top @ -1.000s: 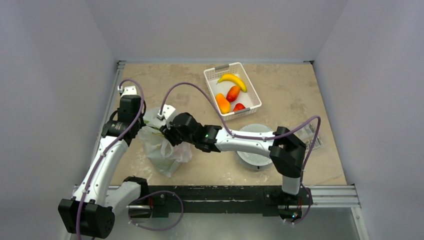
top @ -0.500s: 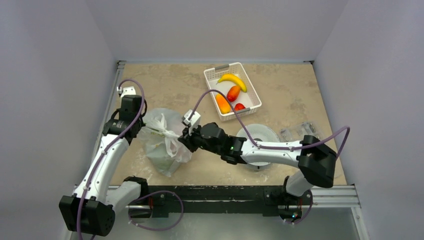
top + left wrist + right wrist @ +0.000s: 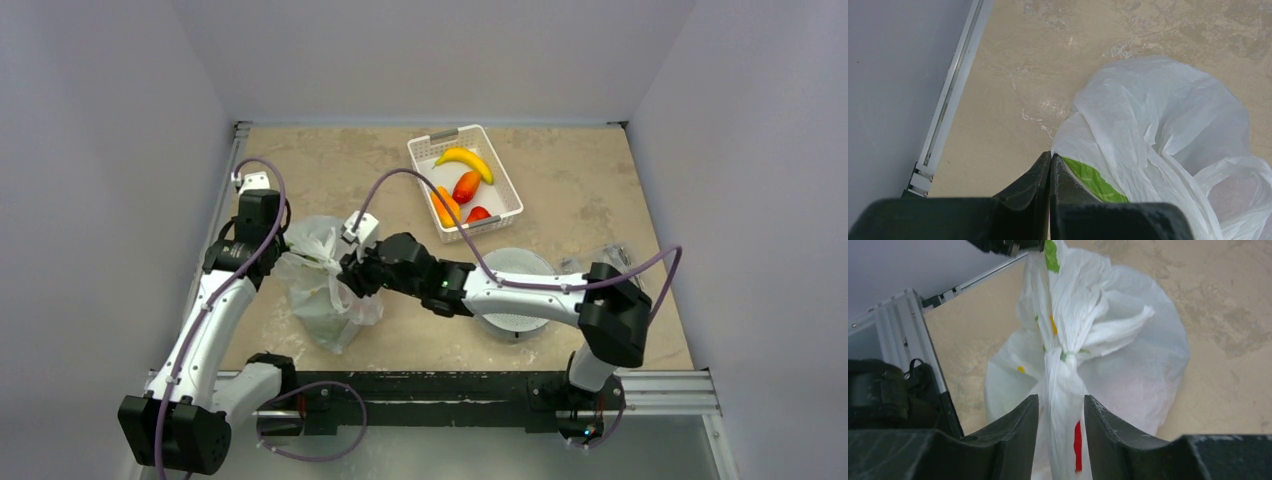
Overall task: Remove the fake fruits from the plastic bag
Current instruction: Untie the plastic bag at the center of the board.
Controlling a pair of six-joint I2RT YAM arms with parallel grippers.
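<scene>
The plastic bag (image 3: 322,300) stands on the table at the left, thin white film with green, yellow and red marks. My left gripper (image 3: 290,256) is shut on its upper left edge, at a green patch (image 3: 1093,180). My right gripper (image 3: 349,275) is at the bag's right side. In the right wrist view its jaws stand narrowly apart (image 3: 1060,402) around the twisted handle (image 3: 1063,375), just below the knot. No fruit shows through the bag. An orange fruit (image 3: 445,207), a red-orange fruit (image 3: 466,186) and a red fruit (image 3: 478,213) lie in the basket.
The white lattice basket (image 3: 430,145) at the back centre also holds a yellow banana (image 3: 465,160). A round white disc (image 3: 515,295) lies under my right forearm. A clear plastic packet (image 3: 612,262) lies at the right. A metal rail (image 3: 955,85) runs along the table's left edge.
My right gripper drew back to the right from the bag half a second ago, then came back left to the handle. The left arm has held still on the bag's edge.
</scene>
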